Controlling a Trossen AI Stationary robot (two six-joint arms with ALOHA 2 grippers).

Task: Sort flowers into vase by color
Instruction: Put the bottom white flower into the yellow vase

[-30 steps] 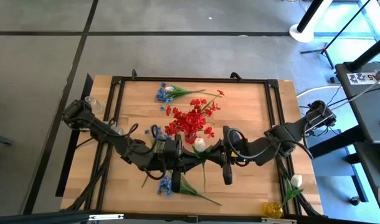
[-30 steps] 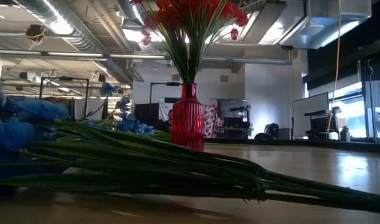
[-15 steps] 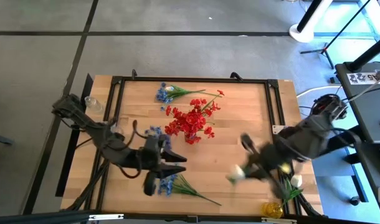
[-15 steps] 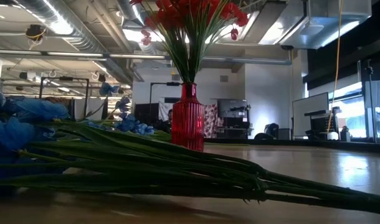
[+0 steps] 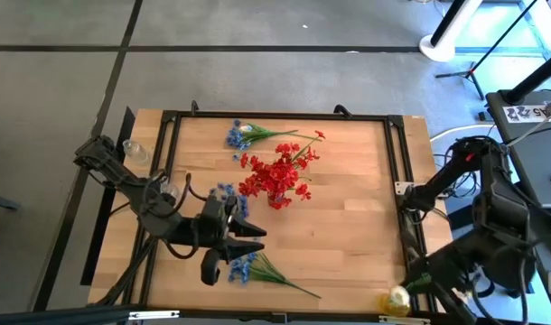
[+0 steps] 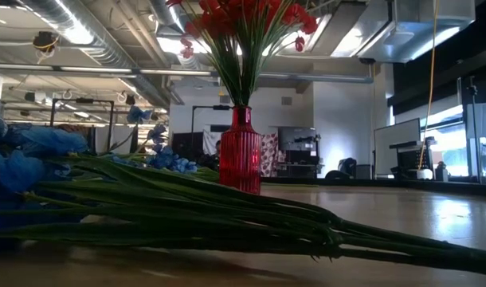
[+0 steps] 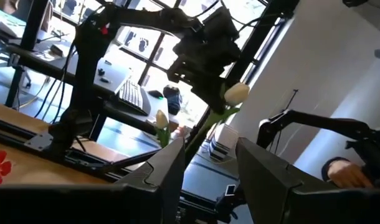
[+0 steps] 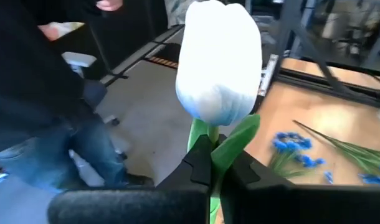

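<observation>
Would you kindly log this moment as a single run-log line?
right gripper: shut on white tulip, over the table's right front corner | left gripper: open, above blue flowers | red vase: holds red flowers

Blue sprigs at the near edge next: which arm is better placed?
Left. The left gripper is open and hangs right beside the blue-flowered sprigs at the near edge of the wooden table. The right gripper is over the table's right front corner, shut on a white tulip.
</observation>
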